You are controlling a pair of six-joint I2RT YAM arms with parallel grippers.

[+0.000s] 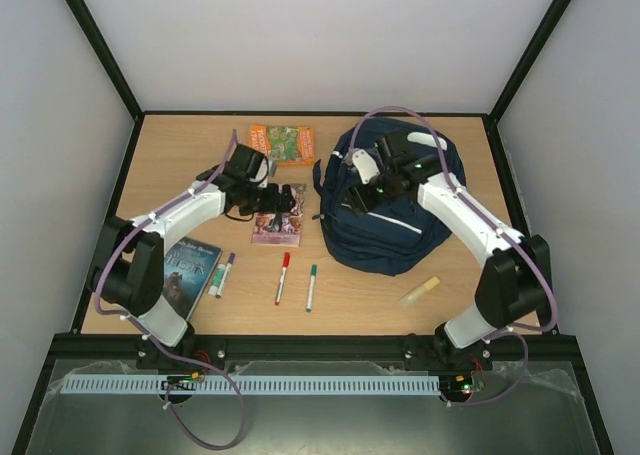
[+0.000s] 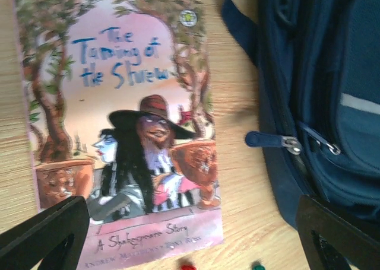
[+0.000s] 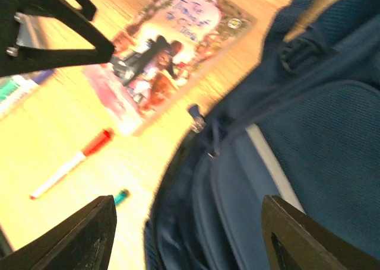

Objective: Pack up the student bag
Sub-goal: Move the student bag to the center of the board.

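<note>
The student bag [image 1: 385,220] lies flat on the right half of the counter [image 1: 365,297], with a zip pull [image 2: 270,140] on its left flank. The right hand [image 1: 372,187] hovers over the bag's upper part, fingers spread and nothing between them. Just beside the bag on its left lies the paperback The Taming of the Shrew [image 2: 124,133], its long axis running near to far. The left hand [image 2: 190,228] hangs directly above it, wide open and empty. So the left arm looks the better placed to take the book, and the bag lies to that hand's right.

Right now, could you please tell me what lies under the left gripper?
A book lies flat on the table below the open left gripper. Anything beneath the book is hidden.
</note>
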